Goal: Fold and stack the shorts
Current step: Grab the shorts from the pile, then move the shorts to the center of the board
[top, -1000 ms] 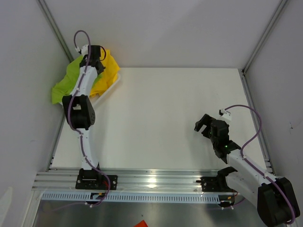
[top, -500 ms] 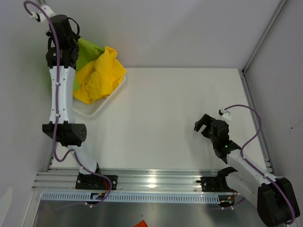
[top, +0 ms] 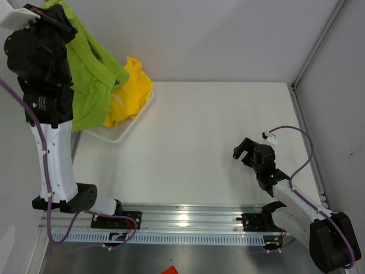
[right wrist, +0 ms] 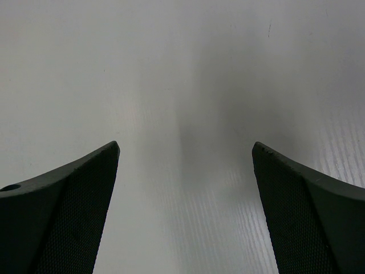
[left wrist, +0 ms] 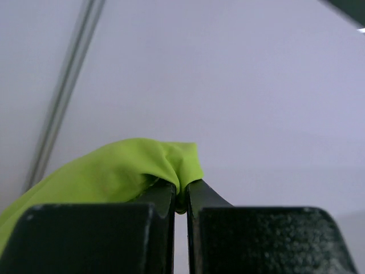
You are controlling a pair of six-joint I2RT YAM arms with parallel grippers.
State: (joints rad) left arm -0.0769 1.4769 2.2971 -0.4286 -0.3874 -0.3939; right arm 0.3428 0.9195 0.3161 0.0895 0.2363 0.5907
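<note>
My left gripper (top: pixel 56 17) is raised high at the far left, shut on a fold of the lime green shorts (top: pixel 91 74). They hang down from it over the basket. In the left wrist view the jaws (left wrist: pixel 181 194) pinch the green fabric (left wrist: pixel 114 171) at their tips. The yellow shorts (top: pixel 132 94) lie crumpled in the white basket (top: pixel 121 135), partly under the green pair. My right gripper (top: pixel 244 151) hovers low over the right side of the table (right wrist: pixel 182 85), open, with nothing between its fingers (right wrist: pixel 68 188).
The basket sits at the table's far left corner against the wall. Aluminium frame posts (top: pixel 316 43) run up the back corners. The rail (top: pixel 182 217) with both arm bases lines the near edge.
The left arm has risen steeply toward the camera, pulling the lime green shorts up out of the basket. The yellow shorts stayed in it. The right arm has not moved.
</note>
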